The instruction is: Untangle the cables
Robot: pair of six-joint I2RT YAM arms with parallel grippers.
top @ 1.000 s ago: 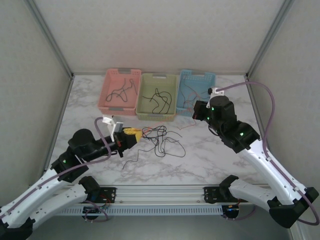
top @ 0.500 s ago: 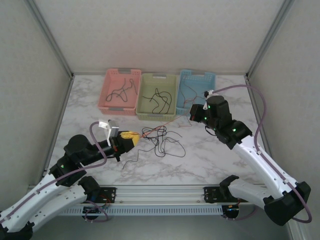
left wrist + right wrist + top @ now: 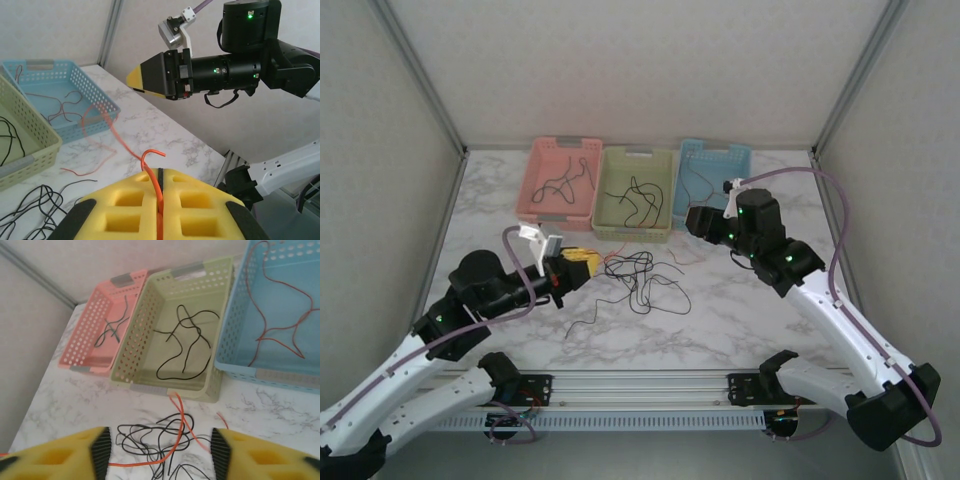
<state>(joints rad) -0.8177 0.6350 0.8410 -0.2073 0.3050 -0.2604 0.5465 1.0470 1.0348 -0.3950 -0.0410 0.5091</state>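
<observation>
Cable (image 3: 181, 416) now free of right end effector (image 3: 159, 452)

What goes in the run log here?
left gripper: shut on orange cable | right gripper: open | black cables: tangled on table

Tangled cables (image 3: 152, 437) near green basket (image 3: 137, 340)

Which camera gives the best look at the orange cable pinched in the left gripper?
The left wrist view: the orange cable sits clamped between the left gripper's yellow pads, looping out onto the table. The right wrist view shows its far stretch at the black tangle; top external shows a faint thread.
</observation>
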